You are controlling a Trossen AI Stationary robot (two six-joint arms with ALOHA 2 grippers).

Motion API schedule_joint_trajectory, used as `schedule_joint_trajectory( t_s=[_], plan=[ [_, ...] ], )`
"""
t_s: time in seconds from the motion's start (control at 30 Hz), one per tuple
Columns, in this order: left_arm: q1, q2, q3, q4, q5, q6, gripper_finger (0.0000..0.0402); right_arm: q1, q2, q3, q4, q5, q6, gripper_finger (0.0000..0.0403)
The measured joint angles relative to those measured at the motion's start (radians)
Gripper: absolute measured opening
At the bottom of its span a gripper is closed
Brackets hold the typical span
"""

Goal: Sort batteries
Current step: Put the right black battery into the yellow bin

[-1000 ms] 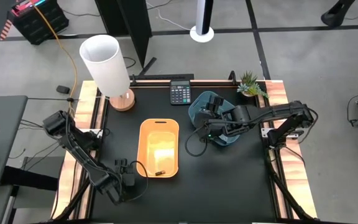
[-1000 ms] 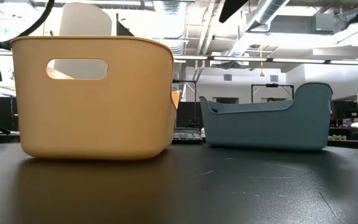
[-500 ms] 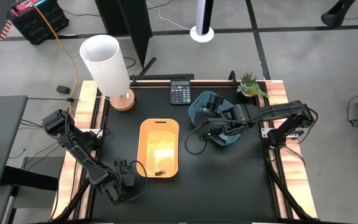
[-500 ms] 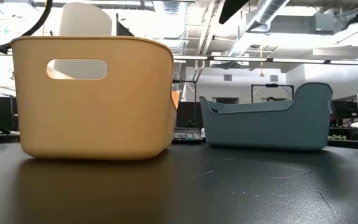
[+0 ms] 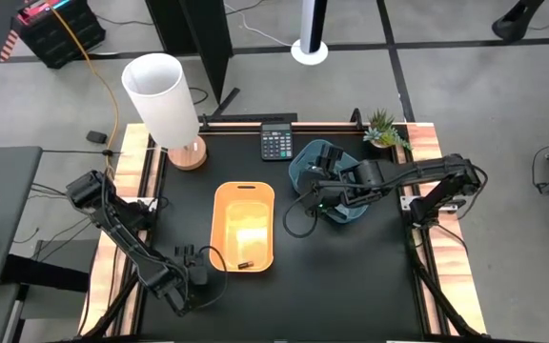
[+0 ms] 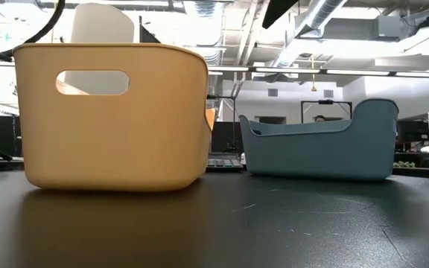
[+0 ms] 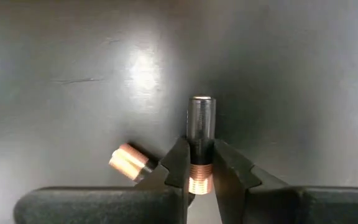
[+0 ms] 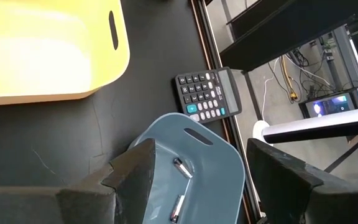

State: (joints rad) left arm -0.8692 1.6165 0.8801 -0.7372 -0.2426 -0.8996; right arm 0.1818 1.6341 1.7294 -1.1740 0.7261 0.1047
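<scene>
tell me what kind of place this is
Probably a robotics lab or workshop: exposed ceiling ducts over an open room, a concrete floor with trailing cables, and a black worktable carrying two sorting bins.

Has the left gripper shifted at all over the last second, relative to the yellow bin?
No. In the high view the left gripper sits just off the near left corner of the yellow bin, same as before, shut on a battery.

You have open black table [image 5: 351, 267] in front of the blue bin [image 5: 324, 181] and right of the yellow bin [image 5: 244, 226]. The lamp [image 5: 165, 100], calculator [image 5: 276, 143] and plant [image 5: 383, 128] crowd the far edge. The narrow gap between the bins is partly taken by the right arm's cable.
</scene>
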Motion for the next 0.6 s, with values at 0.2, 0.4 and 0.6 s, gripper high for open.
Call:
schedule_joint_trajectory(
  t_s=[0.2, 0.4, 0.6],
  plan=[
    [-0.007, -0.001, 0.060, -0.045, -0.014, 0.005, 0.0038, 0.000, 0.000, 0.000, 0.003, 0.000, 0.001, 0.0270],
    [-0.027, -0.002, 0.114, -0.073, -0.035, 0.024, 0.0038, 0.001, 0.000, 0.000, 0.003, 0.000, 0.003, 0.0270],
    [-0.046, -0.017, 0.173, -0.131, -0.080, 0.019, 0.0038, 0.002, 0.000, 0.000, 0.003, 0.000, 0.003, 0.0270]
  ],
)
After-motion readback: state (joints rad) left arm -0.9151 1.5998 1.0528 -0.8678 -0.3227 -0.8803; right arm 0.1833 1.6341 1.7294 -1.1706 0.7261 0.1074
